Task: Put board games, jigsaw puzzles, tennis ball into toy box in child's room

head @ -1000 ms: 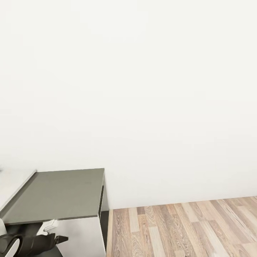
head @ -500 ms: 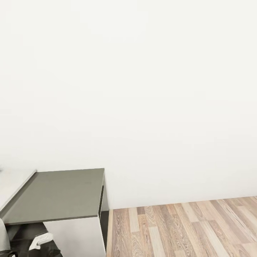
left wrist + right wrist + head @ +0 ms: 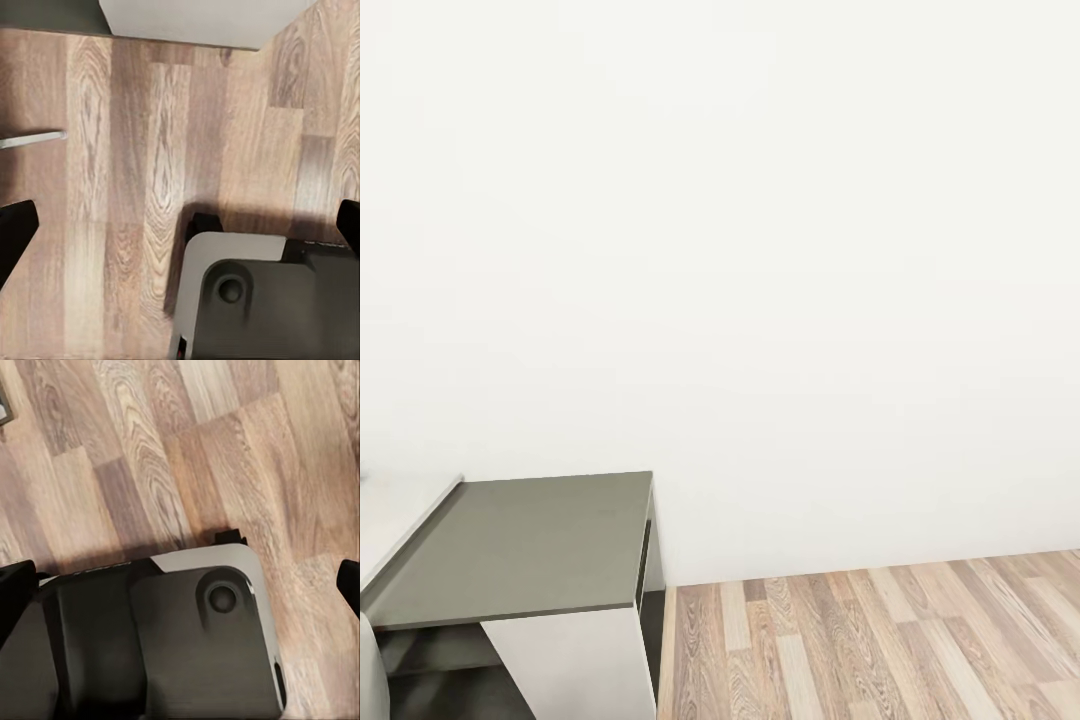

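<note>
The toys, the toy box and the bed are out of view. A pale strip of the table point(image 3: 388, 512) shows at the head view's far left edge. In the left wrist view, my left gripper point(image 3: 180, 240) is open, its black fingertips point(image 3: 15, 232) wide apart, with nothing between them. It hangs over the wood floor point(image 3: 150, 112) and my own grey base point(image 3: 262, 300). The right gripper point(image 3: 180, 592) is open too and holds nothing, above the floor point(image 3: 150, 442) and the base point(image 3: 172, 645).
A low dark-grey side desk point(image 3: 520, 545) with white sides stands against the white wall point(image 3: 760, 250) at lower left. Wood-plank floor point(image 3: 880, 640) stretches to its right. A thin grey bar point(image 3: 30, 139) lies across the floor in the left wrist view.
My left arm, seen at the head view's bottom left corner a second ago, has dropped down out of that view. The desk, wall and floor stand the same.
</note>
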`<state>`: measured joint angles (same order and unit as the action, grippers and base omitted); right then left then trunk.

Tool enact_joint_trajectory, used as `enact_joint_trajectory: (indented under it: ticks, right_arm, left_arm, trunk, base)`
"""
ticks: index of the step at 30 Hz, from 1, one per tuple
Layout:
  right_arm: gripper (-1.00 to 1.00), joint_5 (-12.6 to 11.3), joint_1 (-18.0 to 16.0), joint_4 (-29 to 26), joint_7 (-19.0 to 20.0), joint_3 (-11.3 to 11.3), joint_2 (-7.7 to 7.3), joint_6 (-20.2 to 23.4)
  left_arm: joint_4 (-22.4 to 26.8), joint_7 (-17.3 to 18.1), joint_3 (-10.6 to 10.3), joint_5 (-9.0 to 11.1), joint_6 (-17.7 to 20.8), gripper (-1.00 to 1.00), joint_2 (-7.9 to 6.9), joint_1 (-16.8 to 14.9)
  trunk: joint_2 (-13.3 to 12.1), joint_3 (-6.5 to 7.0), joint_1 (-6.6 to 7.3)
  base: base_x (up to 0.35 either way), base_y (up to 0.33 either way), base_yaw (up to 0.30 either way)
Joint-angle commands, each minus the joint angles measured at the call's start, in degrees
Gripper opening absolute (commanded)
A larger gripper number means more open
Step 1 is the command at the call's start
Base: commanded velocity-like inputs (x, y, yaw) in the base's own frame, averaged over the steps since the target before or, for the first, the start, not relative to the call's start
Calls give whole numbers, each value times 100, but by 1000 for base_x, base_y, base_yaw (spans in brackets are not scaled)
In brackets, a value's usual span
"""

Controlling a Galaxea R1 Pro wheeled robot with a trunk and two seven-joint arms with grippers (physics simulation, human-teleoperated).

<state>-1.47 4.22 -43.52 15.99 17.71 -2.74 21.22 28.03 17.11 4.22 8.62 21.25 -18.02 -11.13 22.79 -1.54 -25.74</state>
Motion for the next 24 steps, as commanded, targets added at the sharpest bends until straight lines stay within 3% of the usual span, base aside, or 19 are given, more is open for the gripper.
enact_joint_trajectory:
  ticks: [1,10,12,16,24]
  right_arm:
    - [100,-15,0,61,-23,8,2,-31]
    - [100,67,0,1263,-651,-20,2,-1137]
    - [100,184,0,1613,-744,-31,2,-1521]
    - [100,484,0,2056,-810,-105,8,-1939]
    - [100,673,0,2524,-1040,-149,5,-2224]
  left_arm:
    - [-99,-61,24,34,-27,100,9,-3]
    - [-1434,-1260,-51,-159,-1345,100,259,-3]
    - [-1833,-1642,-133,-341,-1794,100,345,-3]
    - [-2374,-1990,-192,-537,-2349,100,514,-3]
    - [-2684,-2260,-217,-605,-2623,100,712,188]
  trunk:
    - [13,-12,-4]
    - [13,-12,-4]
    - [13,-12,-4]
    - [13,-12,-4]
    - [13,-12,-4]
  base:
    - [0,0,0]
    - [0,0,0]
    - [0,0,0]
    - [0,0,0]
    - [0,0,0]
